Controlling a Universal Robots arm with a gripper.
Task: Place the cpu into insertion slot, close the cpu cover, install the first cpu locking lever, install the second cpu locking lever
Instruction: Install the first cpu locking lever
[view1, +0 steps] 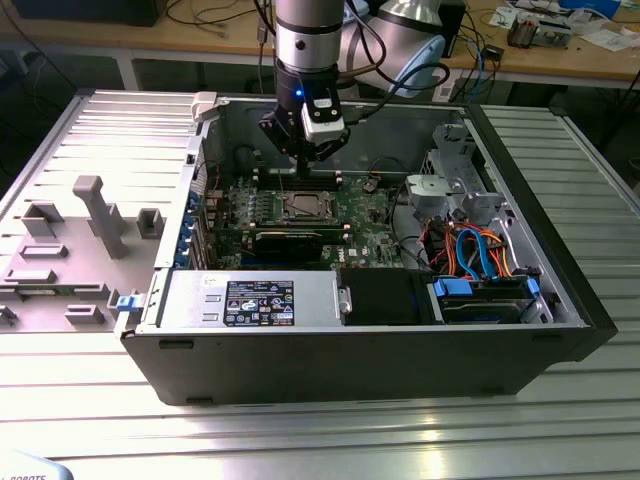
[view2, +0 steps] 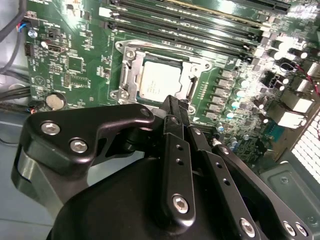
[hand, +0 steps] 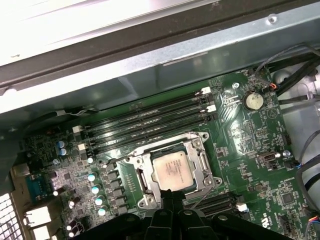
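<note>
The cpu (hand: 172, 169) lies flat in the insertion slot (view2: 121, 50), silver face up, on the green board inside the open computer case. The cpu cover (hand: 202, 161) is folded down around it, and the chip shows through its window. In both wrist views my gripper (hand: 172, 194) hangs just above the socket's edge, black fingers pressed together and shut, with nothing visible between them. In the second wrist view the gripper (view2: 175, 102) overlaps the chip's (view2: 159, 82) near edge. In the exterior view the gripper (view1: 300, 165) stands straight over the cpu (view1: 303, 206).
Long black memory slots (hand: 145, 120) run beside the socket, toward the case wall (hand: 150, 75). A round coin battery (hand: 253, 101) sits on the board. Capacitors (hand: 92, 187) line another side. Drive cage and coloured cables (view1: 470, 250) fill the exterior view's right; power supply (view1: 250, 300) is in front.
</note>
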